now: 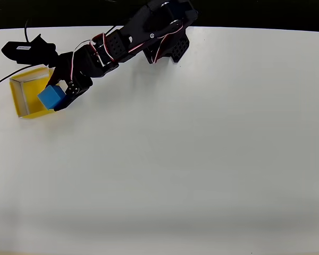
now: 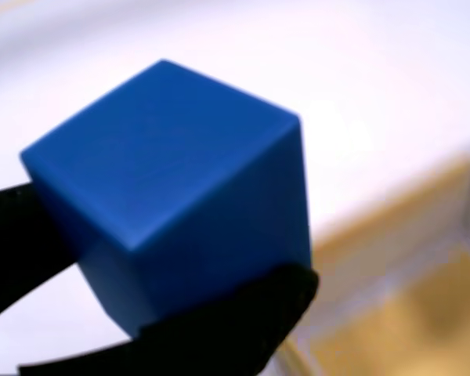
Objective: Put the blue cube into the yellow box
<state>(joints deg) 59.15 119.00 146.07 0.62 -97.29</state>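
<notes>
Overhead view: showing plain white table (image 1: pixel 191 159), matte, dark band running along top edge. Black arm (image 1: pixel 127 42) reaching from top centre toward upper left of frame. Gripper (image 1: pixel 56 98) clamping blue cube (image 1: pixel 51 96), hanging over right edge of yellow box (image 1: pixel 22 98) at far left. Box looking shallow, square, thin pale-edged walls. Wrist view: cube (image 2: pixel 172 196) sitting matte, sharp-edged, pinched between black fingers (image 2: pixel 235 329); blurred yellow box (image 2: pixel 407 313) lying lower right.

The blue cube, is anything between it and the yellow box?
Nothing visible. The end effector holds the blue cube at the yellow box's right edge in the overhead view, and the box's floor shows bare.
</notes>
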